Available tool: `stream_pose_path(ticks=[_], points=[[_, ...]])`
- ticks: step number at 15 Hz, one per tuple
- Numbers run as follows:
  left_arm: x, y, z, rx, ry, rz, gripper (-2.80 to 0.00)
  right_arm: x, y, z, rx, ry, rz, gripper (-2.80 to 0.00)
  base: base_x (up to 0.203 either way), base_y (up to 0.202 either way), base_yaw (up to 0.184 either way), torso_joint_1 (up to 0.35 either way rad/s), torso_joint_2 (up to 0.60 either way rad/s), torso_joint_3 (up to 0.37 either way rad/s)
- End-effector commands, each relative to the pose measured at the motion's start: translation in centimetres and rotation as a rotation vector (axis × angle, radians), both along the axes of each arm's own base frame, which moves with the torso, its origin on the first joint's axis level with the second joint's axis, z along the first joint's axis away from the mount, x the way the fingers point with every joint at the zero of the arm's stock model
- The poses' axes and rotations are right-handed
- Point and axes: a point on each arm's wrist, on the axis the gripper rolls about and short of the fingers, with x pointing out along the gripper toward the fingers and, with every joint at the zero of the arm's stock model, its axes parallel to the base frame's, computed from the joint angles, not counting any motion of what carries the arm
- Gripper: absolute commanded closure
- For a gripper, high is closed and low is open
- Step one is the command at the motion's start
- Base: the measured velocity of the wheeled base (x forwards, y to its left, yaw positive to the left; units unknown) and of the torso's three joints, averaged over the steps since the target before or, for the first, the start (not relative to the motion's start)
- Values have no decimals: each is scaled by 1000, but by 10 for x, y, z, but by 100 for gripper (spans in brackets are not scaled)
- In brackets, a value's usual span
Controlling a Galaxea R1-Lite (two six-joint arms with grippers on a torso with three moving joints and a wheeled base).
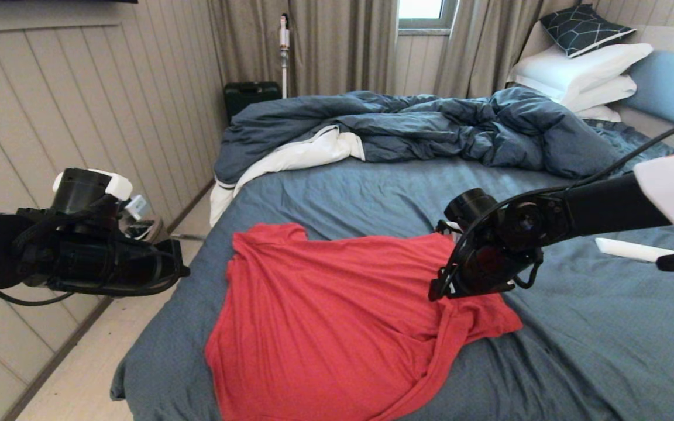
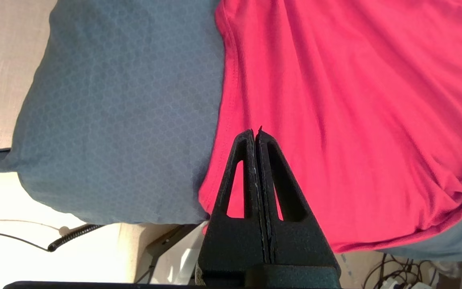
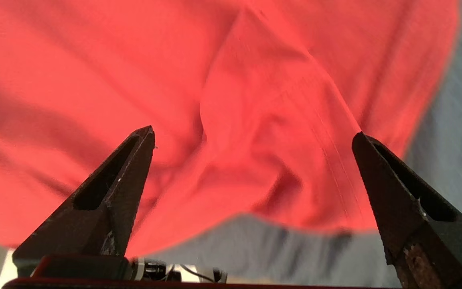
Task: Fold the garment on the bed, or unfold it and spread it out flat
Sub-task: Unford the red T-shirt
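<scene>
Right gripper (image 3: 253, 138) hovering spread wide over red garment (image 1: 337, 316), its rumpled edge below fingertips, bare bed (image 1: 594, 327) sheet beyond. Left gripper (image 2: 256, 132) pressed together, hanging beside bed's edge, holding nothing.

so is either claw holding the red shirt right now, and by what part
Neither. The left claw is shut on nothing beside the bed; the right claw hangs open above the shirt.

The bed (image 1: 577, 327), covered by a slate-blue sheet, carries the garment (image 1: 337, 316), a red T-shirt lying rumpled near its foot, a bunched dark blue duvet (image 1: 430, 128) farther up, and white pillows (image 1: 583, 70) at the headboard.
</scene>
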Motion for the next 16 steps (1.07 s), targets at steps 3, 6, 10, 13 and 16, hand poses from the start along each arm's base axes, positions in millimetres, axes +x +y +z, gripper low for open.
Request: stream_pose_path(ticks=[3, 6, 10, 13, 16], points=[[4, -3, -8, 3, 26, -7, 0, 13, 0, -20, -31, 34, -18, -280, 0, 0, 0, 0, 0, 0], [4, -6, -10, 3, 32, -15, 0, 15, 1, -23, -49, 34, -25, -280, 0, 0, 0, 0, 0, 0], [5, -6, -10, 4, 34, -14, 0, 15, -1, -22, -50, 36, -28, 0, 0, 0, 0, 0, 0, 0], [4, -7, -10, 4, 35, -18, 0, 12, 0, -18, -54, 25, -31, 0, 0, 0, 0, 0, 0, 0], [4, -6, -11, 6, 38, -18, 0, 11, 2, -14, -58, 12, -27, 0, 0, 0, 0, 0, 0, 0]])
